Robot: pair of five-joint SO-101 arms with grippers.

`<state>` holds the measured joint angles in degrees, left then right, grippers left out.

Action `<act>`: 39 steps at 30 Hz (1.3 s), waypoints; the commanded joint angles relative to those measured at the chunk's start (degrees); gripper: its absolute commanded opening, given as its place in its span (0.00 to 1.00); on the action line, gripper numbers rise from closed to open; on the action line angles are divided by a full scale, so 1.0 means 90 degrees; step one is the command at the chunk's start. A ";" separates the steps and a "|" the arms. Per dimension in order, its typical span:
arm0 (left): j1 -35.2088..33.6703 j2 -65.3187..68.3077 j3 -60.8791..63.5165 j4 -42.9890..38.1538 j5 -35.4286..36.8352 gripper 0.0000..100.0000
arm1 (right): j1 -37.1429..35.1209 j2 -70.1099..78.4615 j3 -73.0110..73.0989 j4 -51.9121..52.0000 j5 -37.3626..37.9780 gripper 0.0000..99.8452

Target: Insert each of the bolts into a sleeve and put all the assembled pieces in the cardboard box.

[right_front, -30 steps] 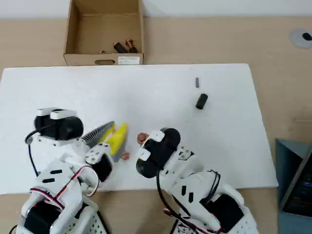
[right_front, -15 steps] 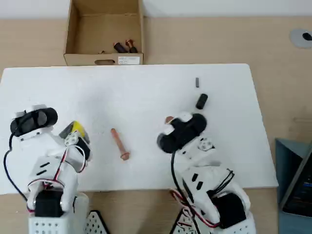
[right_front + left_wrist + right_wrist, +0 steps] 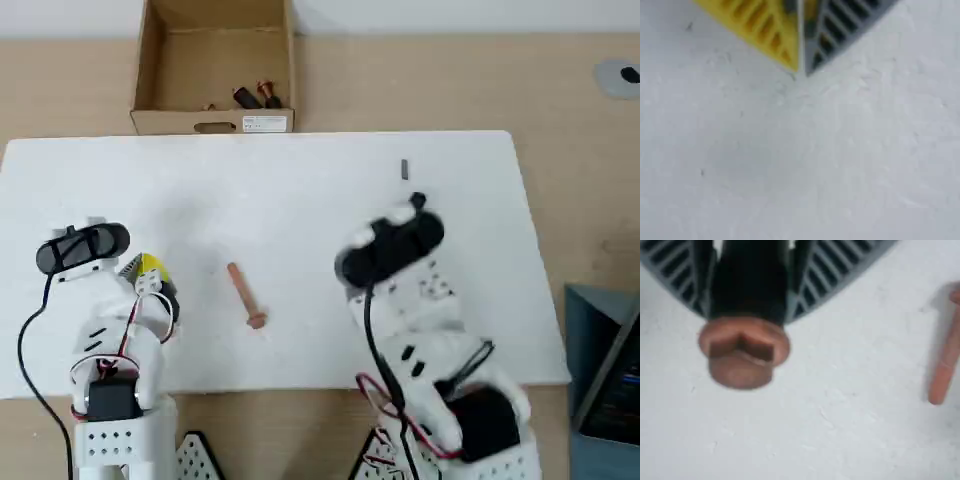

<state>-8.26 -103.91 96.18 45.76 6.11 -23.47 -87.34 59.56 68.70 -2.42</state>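
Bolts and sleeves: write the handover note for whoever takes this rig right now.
Left hand: shut, empty, over the mat.
Right hand: shut on a sleeved bolt.
Done: assembled pieces lie in the box.
To do: box the held piece; sleeve the bare bolt on the mat, probably with the dark sleeve at the right arm's far edge; box that too.

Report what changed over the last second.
The left gripper, shut, drew back to its left off the loose bolt. The right gripper, shut on a sleeved bolt throughout, swung right and away from its base; its arm now covers most of the loose sleeve. The loose bolt, the pin and the box with its pieces stayed put.
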 commanded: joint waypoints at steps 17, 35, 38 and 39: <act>-0.0039 -0.0054 0.0098 0.0596 -0.0010 0.00 | 0.0093 0.6794 -0.4664 -0.2823 -0.0254 0.01; -0.0049 -0.0054 0.0098 0.0596 -0.0010 0.00 | 0.0073 1.3211 -1.0886 -0.3956 -0.0254 0.01; -0.0049 -0.0054 0.0098 0.0596 -0.0010 0.00 | 0.0044 1.4149 -1.1766 -0.3937 -0.0186 0.01; -0.0049 -0.0054 0.0098 0.0596 -0.0010 0.00 | 0.0005 1.4442 -1.2039 -0.3937 -0.0049 0.01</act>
<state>-8.26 -103.91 96.18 50.95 6.11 -23.47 38.29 -37.93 34.86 -4.53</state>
